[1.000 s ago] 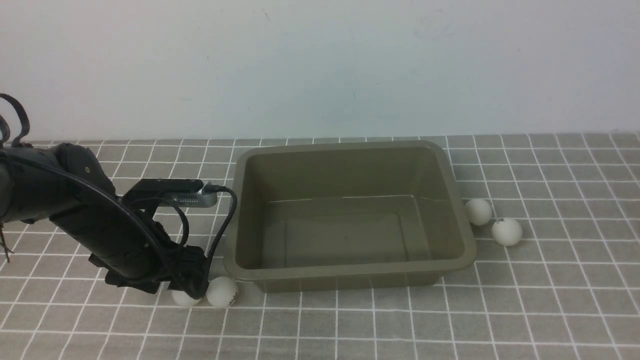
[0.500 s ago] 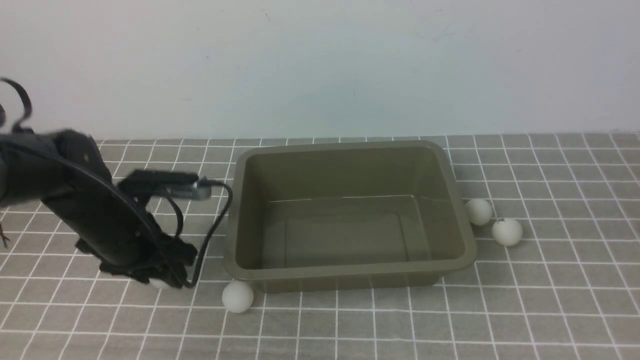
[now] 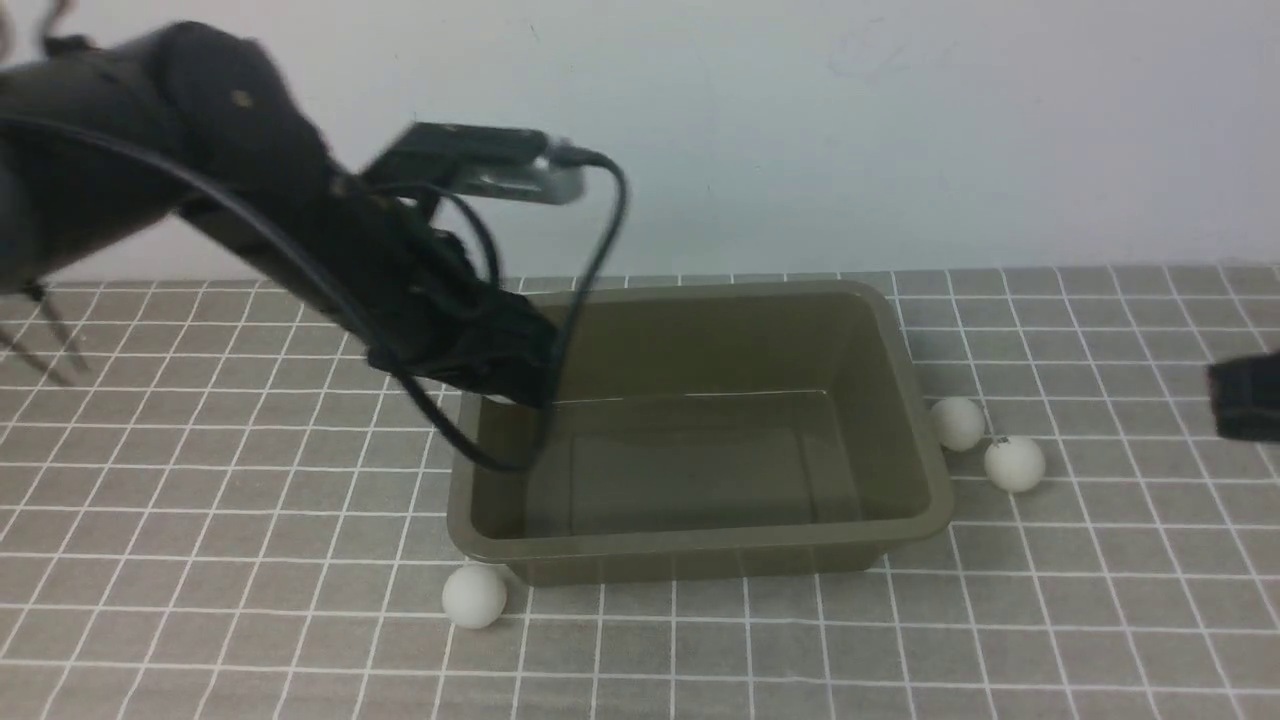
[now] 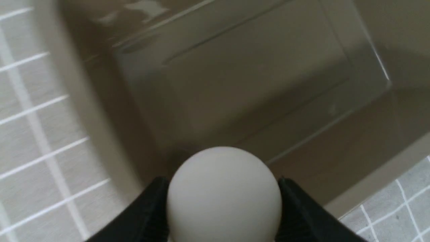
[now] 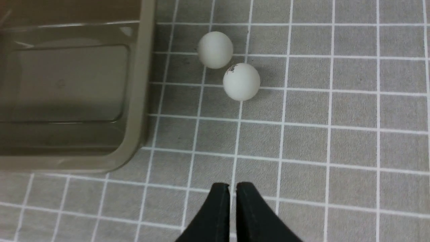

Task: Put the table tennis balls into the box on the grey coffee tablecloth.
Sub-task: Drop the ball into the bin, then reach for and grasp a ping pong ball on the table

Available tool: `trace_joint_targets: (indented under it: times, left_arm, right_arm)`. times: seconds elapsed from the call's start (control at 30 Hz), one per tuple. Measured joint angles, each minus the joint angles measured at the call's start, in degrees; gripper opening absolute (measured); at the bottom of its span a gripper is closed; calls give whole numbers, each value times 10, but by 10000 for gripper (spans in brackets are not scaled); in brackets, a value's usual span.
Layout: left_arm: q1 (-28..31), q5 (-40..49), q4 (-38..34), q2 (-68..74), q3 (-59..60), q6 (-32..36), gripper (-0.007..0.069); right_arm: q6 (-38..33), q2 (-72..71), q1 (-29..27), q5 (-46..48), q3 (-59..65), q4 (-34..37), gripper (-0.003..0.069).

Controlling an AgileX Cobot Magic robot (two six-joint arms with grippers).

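Observation:
My left gripper [image 3: 510, 385] hangs over the left end of the olive-brown box [image 3: 700, 541], shut on a white table tennis ball [image 4: 224, 201] that the front view hides. Through the left wrist camera, the box floor [image 4: 252, 84] lies below the ball. A second ball [image 3: 474, 596] rests on the grey coffee tablecloth [image 3: 200, 600] at the box's front left corner. Two more balls [image 3: 958, 423] [image 3: 1014, 463] lie right of the box. My right gripper [image 5: 232, 186] is shut and empty, back from those two balls [image 5: 215, 49] [image 5: 241, 81]; only its tip [image 3: 1245, 400] shows at the right edge.
A pale wall runs behind the table. A black cable [image 3: 600, 260] loops from the left wrist camera down across the box's left rim. Inside the box nothing shows.
The left arm closed on one of the two balls by the box's front left corner, then lifted it up and right over the box. The right gripper has come into the front view.

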Motion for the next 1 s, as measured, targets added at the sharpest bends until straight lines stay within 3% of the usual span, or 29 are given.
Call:
trace_joint_targets:
  times: [0.17,0.37,0.47,0.57,0.67,0.7,0.77,0.93,1.0]
  left_arm:
    - [-46,13,34,79,-47,-37,369]
    - [-47,54,54,105,-87,-76,564]
    - [-38,97,73,105,-123,-88,581]
    - [-30,135,91,104,-148,-103,524]
    - [-19,178,134,85,-165,-120,302]
    - [-15,185,155,69,-166,-121,174]
    - [-11,191,177,45,-166,-121,64]
    - [2,194,198,-34,-147,-122,0]
    - [5,195,201,-91,-108,-131,-5]
  right_arm:
    - [-10,141,0,-18,-56,-4,228]
    - [-15,268,2,-45,-110,-4,474]
    - [-16,323,11,-65,-145,-5,545]
    - [-16,362,16,-69,-170,-6,561]
    - [-16,419,25,-69,-203,-6,566]
    - [-16,439,29,-64,-215,-6,563]
    - [-16,460,32,-55,-225,-6,552]
    - [-14,487,32,-52,-233,-16,475]
    - [-14,489,32,-52,-233,-25,355]
